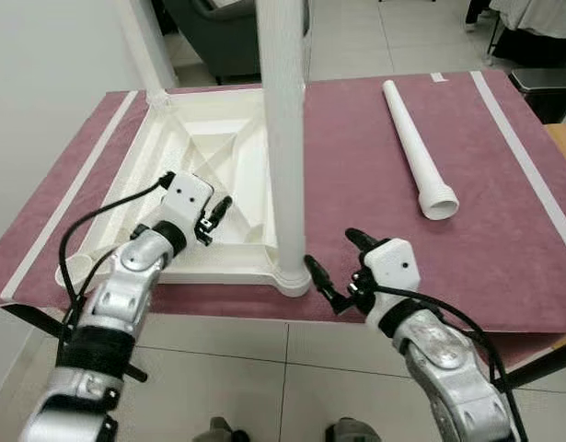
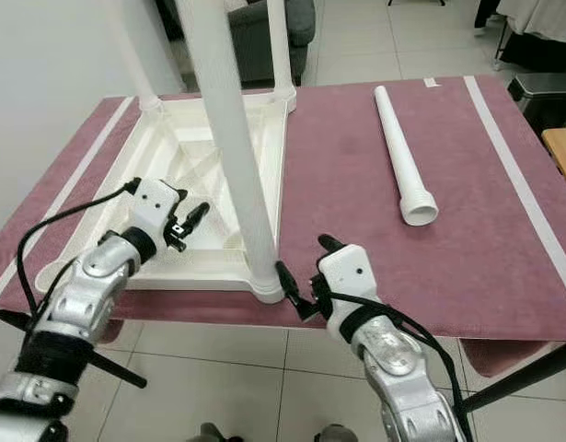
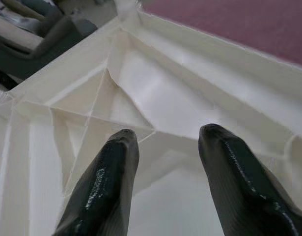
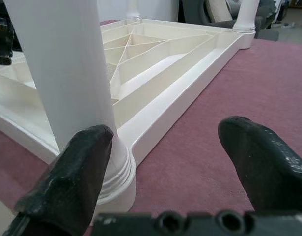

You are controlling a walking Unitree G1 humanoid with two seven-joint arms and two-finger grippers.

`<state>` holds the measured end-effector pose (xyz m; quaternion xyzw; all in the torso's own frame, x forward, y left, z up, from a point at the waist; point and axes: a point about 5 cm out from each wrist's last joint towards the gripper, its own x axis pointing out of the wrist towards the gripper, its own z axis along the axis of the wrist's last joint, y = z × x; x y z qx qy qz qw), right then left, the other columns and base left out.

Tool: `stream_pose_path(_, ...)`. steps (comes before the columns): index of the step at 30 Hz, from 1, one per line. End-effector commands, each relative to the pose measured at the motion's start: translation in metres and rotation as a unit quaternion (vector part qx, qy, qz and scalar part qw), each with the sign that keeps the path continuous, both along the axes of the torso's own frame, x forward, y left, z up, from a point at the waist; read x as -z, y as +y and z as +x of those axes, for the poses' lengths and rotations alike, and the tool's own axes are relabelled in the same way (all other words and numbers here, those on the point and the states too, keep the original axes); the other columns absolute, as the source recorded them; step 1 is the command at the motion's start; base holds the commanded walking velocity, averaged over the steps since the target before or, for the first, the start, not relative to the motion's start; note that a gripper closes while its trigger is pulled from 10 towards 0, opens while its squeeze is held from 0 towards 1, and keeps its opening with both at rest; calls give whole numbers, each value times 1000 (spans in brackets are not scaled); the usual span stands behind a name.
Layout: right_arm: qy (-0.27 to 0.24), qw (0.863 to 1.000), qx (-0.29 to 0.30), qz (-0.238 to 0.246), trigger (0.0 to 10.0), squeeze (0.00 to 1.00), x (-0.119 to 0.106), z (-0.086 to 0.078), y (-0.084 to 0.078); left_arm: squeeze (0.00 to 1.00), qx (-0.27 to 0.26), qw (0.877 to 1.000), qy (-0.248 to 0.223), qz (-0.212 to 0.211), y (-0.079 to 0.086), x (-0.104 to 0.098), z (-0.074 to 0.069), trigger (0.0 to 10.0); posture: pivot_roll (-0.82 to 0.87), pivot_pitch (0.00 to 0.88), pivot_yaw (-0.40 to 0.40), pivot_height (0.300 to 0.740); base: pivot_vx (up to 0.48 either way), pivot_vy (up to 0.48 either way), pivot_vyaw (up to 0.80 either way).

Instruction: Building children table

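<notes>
There, a maroon cloth point(image 1: 356, 166) with white stripes covered the tabletop, above a pale tiled floor point(image 1: 292, 387). The upturned white children's table point(image 1: 209, 175) lay on it, one fitted leg point(image 1: 284, 138) upright at its near corner; a loose leg point(image 1: 416, 152) lay well apart. The left end effector point(image 1: 218, 216) hovered spread over the ribbed underside. The right end effector point(image 1: 342, 267) stood wide just beside the fitted leg's base. A dark armchair point(image 1: 218, 32) stood beyond.

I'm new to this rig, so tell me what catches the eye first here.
An upturned white table top lies on the maroon-covered table, with a tall white leg standing in its near corner. The open right pincer sits at that leg's base, and the open left pincer hovers over the ribbed underside. A loose white leg lies further right on the cloth.
</notes>
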<state>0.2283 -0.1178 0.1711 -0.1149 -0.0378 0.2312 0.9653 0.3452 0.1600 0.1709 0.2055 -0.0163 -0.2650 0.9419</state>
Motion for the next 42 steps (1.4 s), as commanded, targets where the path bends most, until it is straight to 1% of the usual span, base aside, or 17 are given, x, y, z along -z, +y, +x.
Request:
stream_pose_path(1, 14, 1000, -16, -1, 10000, 0, 5, -1, 9, 0, 11, 1000, 17, 8, 4, 4, 1, 10000, -117, 112, 139, 740, 0, 0, 0)
stream_pose_path(2, 21, 999, -32, -3, 10000, 0, 7, -2, 13, 0, 29, 998, 29, 51, 9, 2, 7, 10000, -110, 119, 139, 740, 0, 0, 0)
stream_pose_path(3, 27, 999, -42, -9, 10000, 0, 9, -4, 14, 0, 40, 996, 36, 68, 11, 1, 10, 10000, -108, 120, 139, 740, 0, 0, 0)
stream_pose_path(7, 37, 997, -56, -22, 10000, 0, 13, -7, 13, 0, 49, 994, 43, 93, 11, 0, 14, 10000, -105, 124, 139, 740, 0, 0, 0)
stream_pose_path(9, 62, 992, -89, -58, 10000, 0, 22, -15, 9, 0, 61, 989, 54, 122, 10, 0, 20, 10000, -111, 133, 143, 740, 0, 0, 0)
stream_pose_path(14, 80, 986, -111, -91, 10000, 0, 28, -22, 3, 0, 67, 986, 59, 140, 10, 1, 25, 10000, -125, 143, 153, 740, 0, 0, 0)
stream_pose_path(15, 87, 983, -120, -106, 10000, 0, 30, -27, -3, 0, 70, 986, 60, 141, 10, 1, 26, 10000, -133, 149, 158, 740, 0, 0, 0)
stream_pose_path(19, 88, 982, -127, -105, 10000, 0, 28, -30, -3, 0, 73, 986, 64, 139, 9, 1, 28, 10000, -142, 158, 163, 740, 0, 0, 0)
stream_pose_path(21, 82, 985, -121, -92, 10000, 0, 26, -26, 3, 0, 78, 985, 70, 139, 9, 3, 28, 10000, -144, 163, 165, 740, 0, 0, 0)
stream_pose_path(24, 63, 994, -86, -35, 10000, 0, 16, -6, 29, 0, 115, 974, 111, 159, 16, 13, 22, 10000, -133, 167, 162, 740, 0, 0, 0)
stream_pose_path(27, 63, 994, -86, -35, 10000, 0, 16, -6, 29, 0, 115, 974, 111, 159, 16, 13, 22, 10000, -133, 167, 162, 740, 0, 0, 0)
stream_pose_path(31, 71, 995, -63, -8, 10000, 0, 15, 3, 39, 0, 140, 962, 151, 180, 25, 28, 14, 10000, -128, 168, 158, 740, 0, 0, 0)
stream_pose_path(35, 76, 996, -45, -2, 10000, 0, 16, 6, 41, 0, 149, 956, 167, 187, 28, 36, 10, 10000, -127, 168, 157, 740, 0, 0, 0)
stream_pose_path(37, 79, 997, -22, -2, 10000, 0, 17, 9, 38, 0, 153, 955, 172, 187, 28, 39, 9, 10000, -126, 169, 155, 740, 0, 0, 0)
stream_pose_path(38, 78, 997, 7, -1, 10000, 0, 17, 14, 34, 0, 160, 953, 179, 183, 26, 43, 6, 10000, -124, 169, 155, 740, 0, 0, 0)
stream_pose_path(40, 78, 997, 7, -1, 10000, 0, 17, 14, 34, 0, 160, 953, 179, 183, 26, 43, 6, 10000, -124, 169, 155, 740, 0, 0, 0)
stream_pose_path(42, 69, 995, 66, -7, 10000, 0, 14, 30, 22, 0, 178, 949, 193, 177, 22, 51, 1, 10000, -122, 169, 156, 740, 0, 0, 0)
